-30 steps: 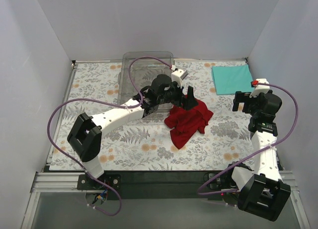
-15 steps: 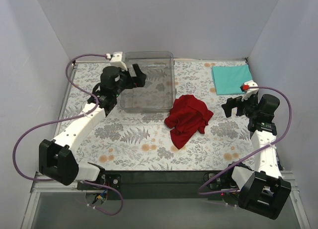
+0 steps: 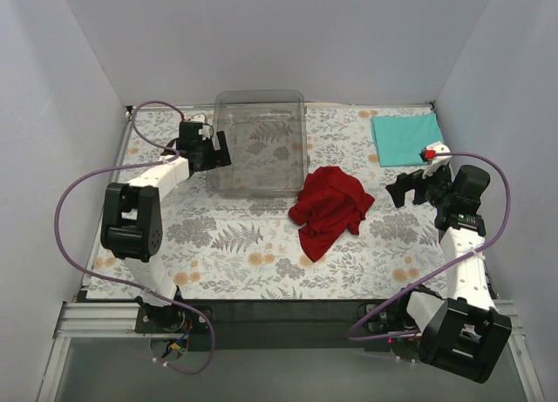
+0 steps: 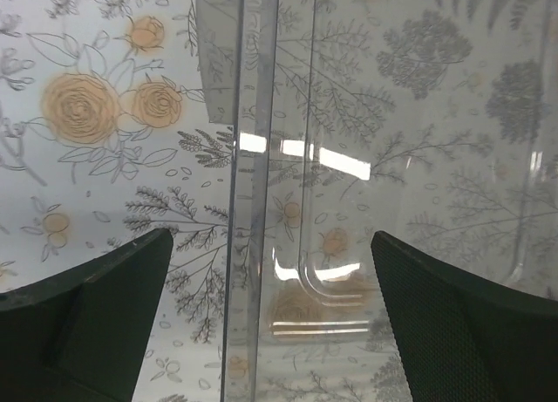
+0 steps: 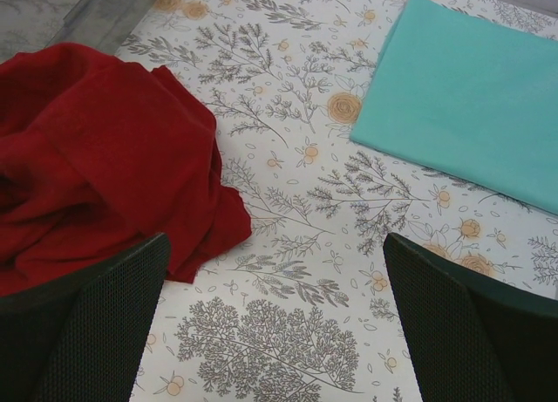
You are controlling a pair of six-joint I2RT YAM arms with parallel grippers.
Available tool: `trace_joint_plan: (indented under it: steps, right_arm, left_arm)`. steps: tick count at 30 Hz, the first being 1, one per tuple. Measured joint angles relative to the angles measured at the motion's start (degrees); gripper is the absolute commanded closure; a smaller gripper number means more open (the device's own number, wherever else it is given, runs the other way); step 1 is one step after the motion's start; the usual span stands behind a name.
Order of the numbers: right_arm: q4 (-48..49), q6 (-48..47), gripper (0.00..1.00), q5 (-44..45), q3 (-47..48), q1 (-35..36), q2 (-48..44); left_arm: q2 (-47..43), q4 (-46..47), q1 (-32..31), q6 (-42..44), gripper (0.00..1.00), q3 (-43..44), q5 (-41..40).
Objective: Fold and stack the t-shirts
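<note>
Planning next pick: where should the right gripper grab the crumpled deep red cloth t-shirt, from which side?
Probably the right-hand edge of the crumpled deep red cloth t-shirt, from its right: it lies thin and flat there, facing the open right gripper.

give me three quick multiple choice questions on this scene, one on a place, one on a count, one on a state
1. Where is the teal shirt?
A. far right corner
B. near left corner
C. dead centre

2. How many shirts are in view?
A. one
B. three
C. two

3. What state is the red shirt in?
A. folded flat
B. crumpled in a heap
C. hanging from a gripper

Answers:
1 A, it lies flat against the far right edge in the top view.
2 C, one teal and one red, no other cloth shows.
3 B, it lies bunched in uneven folds near the middle, with nothing gripping it.
</note>
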Motion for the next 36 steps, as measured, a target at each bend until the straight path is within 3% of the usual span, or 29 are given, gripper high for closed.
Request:
trace_joint_plan:
  steps: [5,6,9,10,15,20,27,36]
  right_arm:
    - [0.0,0.0,0.02,-0.4,0.0,0.0,-0.1]
    - [0.0,0.0,0.02,-0.5,0.0,0.0,-0.2]
    - [0.0,0.0,0.02,-0.8,0.0,0.0,-0.5]
    - [0.0,0.0,0.02,-0.8,0.0,0.0,-0.6]
    - [-0.2,0.0,0.02,-1.2,0.0,0.0,-0.7]
    - [-0.4,0.0,0.01,-1.6,0.0,0.0,-0.7]
    - [-0.6,0.1,0.02,-2.9,0.0,0.0,-0.7]
    - [-0.8,0.3,0.02,-4.8,0.0,0.0,-0.7]
  left_arm:
    - [8.0,-2.6,-0.2,2.8,0.31,4.5,1.2]
    - [8.7,-3.0,-0.2,3.3,0.40,5.0,1.2]
    - [9.6,-4.2,-0.2,4.5,0.51,5.8,-0.4]
    - [9.6,-4.6,-0.2,5.1,0.60,5.9,-1.2]
    - [9.5,-5.0,-0.2,7.8,0.63,6.0,-5.9]
    - [7.3,-4.0,0.6,10.1,0.72,3.0,-8.6]
    - [1.2,-2.8,6.3,12.6,0.85,-3.4,-7.2]
    - [-4.0,1.7,14.6,15.9,0.83,-8.8,-9.8]
